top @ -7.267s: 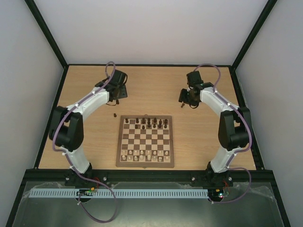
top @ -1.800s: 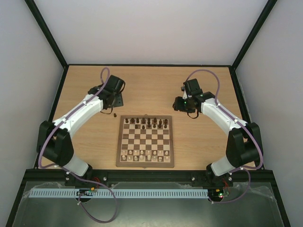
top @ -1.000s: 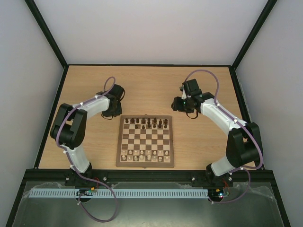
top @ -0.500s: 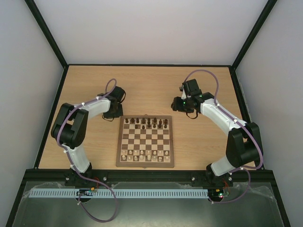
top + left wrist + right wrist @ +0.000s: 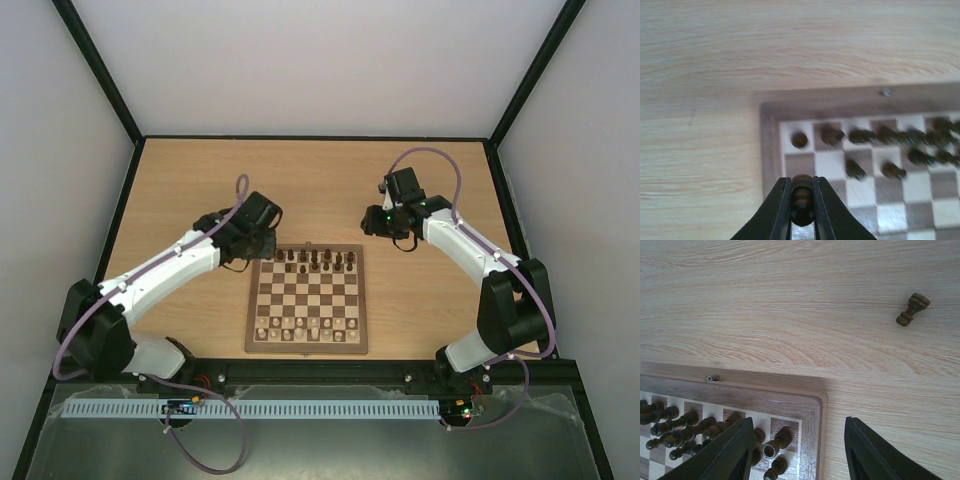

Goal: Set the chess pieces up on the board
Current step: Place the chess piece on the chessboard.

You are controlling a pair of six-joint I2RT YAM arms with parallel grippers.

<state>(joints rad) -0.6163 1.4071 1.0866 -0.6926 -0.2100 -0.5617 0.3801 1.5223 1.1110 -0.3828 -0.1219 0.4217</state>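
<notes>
My left gripper (image 5: 802, 181) is shut on a small dark brown chess piece (image 5: 802, 200) and holds it above the board (image 5: 770, 150) at its far left corner. Several dark pieces (image 5: 860, 136) stand on the two far rows, one of them on the corner square (image 5: 799, 139). In the top view the left gripper (image 5: 262, 235) hangs over that corner of the board (image 5: 310, 298). The right gripper (image 5: 797, 450) is open over the far right corner of the board (image 5: 790, 402), nothing between its fingers. Another dark piece (image 5: 912, 309) lies on its side on the table beyond it.
Pale cream chessmen (image 5: 305, 330) fill the two near rows of the board. The light wood tabletop (image 5: 180, 180) is ringed by a black frame and white walls. The right arm (image 5: 455, 235) bends along the table's right side.
The left gripper closed on the dark piece lying left of the board, then swung right with it to the board's far left corner. The right arm has stayed still.
</notes>
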